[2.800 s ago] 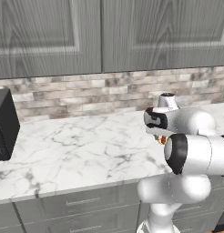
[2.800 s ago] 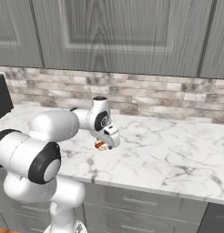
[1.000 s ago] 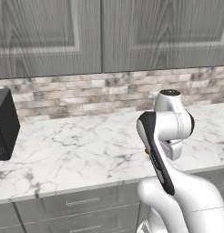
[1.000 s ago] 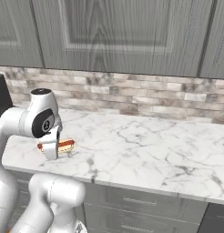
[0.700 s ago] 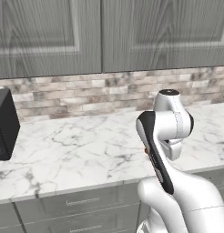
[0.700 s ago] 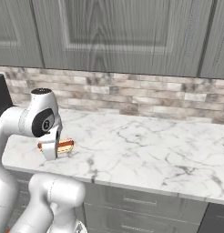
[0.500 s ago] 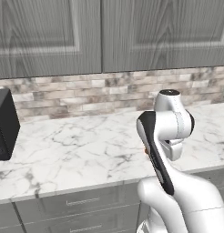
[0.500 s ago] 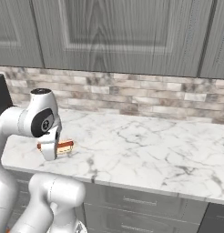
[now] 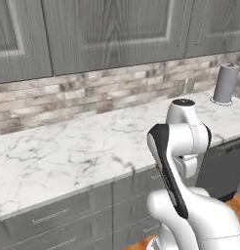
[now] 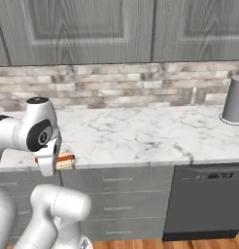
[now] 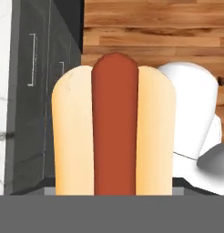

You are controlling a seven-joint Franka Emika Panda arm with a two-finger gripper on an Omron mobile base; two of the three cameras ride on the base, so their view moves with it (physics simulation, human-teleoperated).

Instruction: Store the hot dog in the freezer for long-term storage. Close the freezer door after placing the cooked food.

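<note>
We carry the hot dog in the gripper, held low beside the arm at about the height of the counter edge. In the hand view the bun and its red sausage fill the middle of the frame, with wooden floor and grey drawer fronts beyond, so the hand points down and slightly outward. The finger tips themselves show on either side of the bun, and the hot dog hangs in the air at the hand with nothing beneath it, so we judge the jaws closed on it.

The freezer is nowhere in these views: we face a marble counter with a brick backsplash, grey upper cabinets, a grey cylinder at the far right of the counter, and a dark dishwasher front below.

The step in hand, as we read it, is transport. To do it well we keep the grip firm but not crushing, since a soft bun will likely squash or slip if squeezed unevenly. We keep the arm tucked close so the load clears the counter edge and the drawer fronts while the base turns. We avoid quick swings, and we keep the bun level enough that the sausage does not slide out.
</note>
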